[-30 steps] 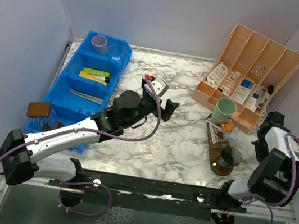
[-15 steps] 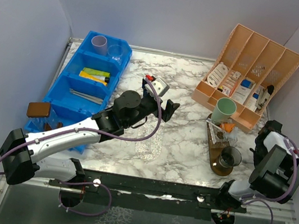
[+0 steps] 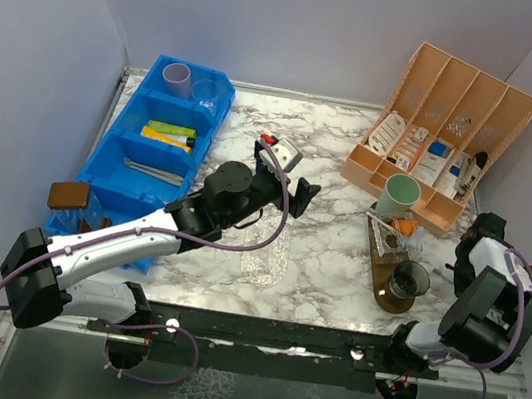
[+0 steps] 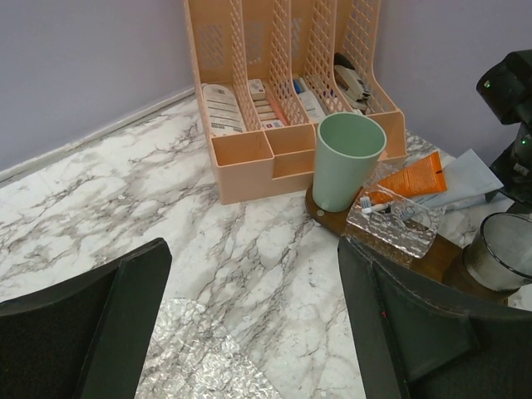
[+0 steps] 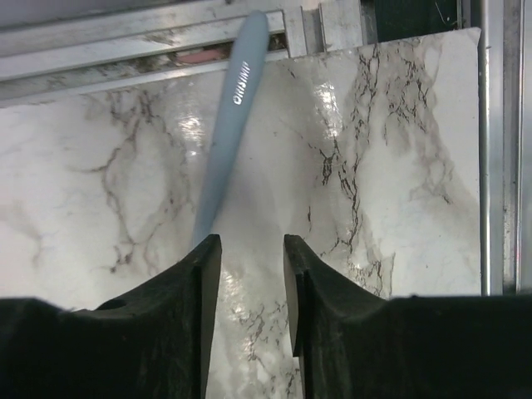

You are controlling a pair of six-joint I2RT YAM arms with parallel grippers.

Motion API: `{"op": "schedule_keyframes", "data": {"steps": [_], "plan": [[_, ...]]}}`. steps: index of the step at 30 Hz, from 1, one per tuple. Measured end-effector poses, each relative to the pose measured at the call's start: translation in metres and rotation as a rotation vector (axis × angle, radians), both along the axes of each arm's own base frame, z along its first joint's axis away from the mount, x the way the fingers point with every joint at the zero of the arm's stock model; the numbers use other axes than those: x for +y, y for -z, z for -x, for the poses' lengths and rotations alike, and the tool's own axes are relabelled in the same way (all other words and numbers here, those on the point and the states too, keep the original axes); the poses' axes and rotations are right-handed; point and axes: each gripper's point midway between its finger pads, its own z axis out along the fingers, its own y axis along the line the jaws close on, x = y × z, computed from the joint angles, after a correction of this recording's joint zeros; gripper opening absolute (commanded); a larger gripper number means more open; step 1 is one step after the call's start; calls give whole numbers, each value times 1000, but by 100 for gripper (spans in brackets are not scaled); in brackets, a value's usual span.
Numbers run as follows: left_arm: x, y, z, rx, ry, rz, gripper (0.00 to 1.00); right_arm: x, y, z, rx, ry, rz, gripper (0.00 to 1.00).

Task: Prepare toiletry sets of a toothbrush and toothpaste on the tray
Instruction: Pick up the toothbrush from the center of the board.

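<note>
A brown wooden tray [image 3: 385,262] holds a mint green cup [image 3: 400,196], a smoky dark cup [image 3: 408,280], an orange tube [image 3: 405,225] and a toothbrush in clear wrap [image 4: 391,218]. The left wrist view shows the mint cup [image 4: 349,158], the orange tube [image 4: 411,179] and the smoky cup [image 4: 501,262]. My left gripper [image 3: 299,193] is wide open and empty over the marble, left of the tray. My right gripper [image 3: 460,266] is open and empty, pointing down at the table right of the tray. A grey-blue toothbrush handle [image 5: 229,125] lies just beyond its left finger.
A blue bin [image 3: 112,150] at the left holds a lilac cup [image 3: 176,76], a clear cup [image 3: 205,92], tubes [image 3: 170,131] and toothbrushes [image 3: 154,172]. A peach organizer [image 3: 443,136] stands at the back right. Crinkled clear plastic [image 3: 272,256] lies mid-table.
The right arm's wrist has shifted slightly toward the near edge. The left arm has not visibly moved.
</note>
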Motion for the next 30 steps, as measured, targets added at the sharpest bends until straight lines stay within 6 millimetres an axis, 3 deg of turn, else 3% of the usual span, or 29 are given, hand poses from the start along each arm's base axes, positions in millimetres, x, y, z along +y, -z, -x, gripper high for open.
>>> {"op": "schedule_keyframes", "data": {"steps": [4,9,26,30], "plan": [[-3,5,0,10,9,-6,85,-2,-19,-4,-71,0,36,46],[-5,7,1,14,17,-11,85,-4,-27,-8,-103,-6,55,50],[-7,12,0,20,17,-21,85,-24,-3,-28,-132,24,72,50],[-7,12,-1,20,17,-21,85,-24,6,-24,-116,51,50,43]]}}
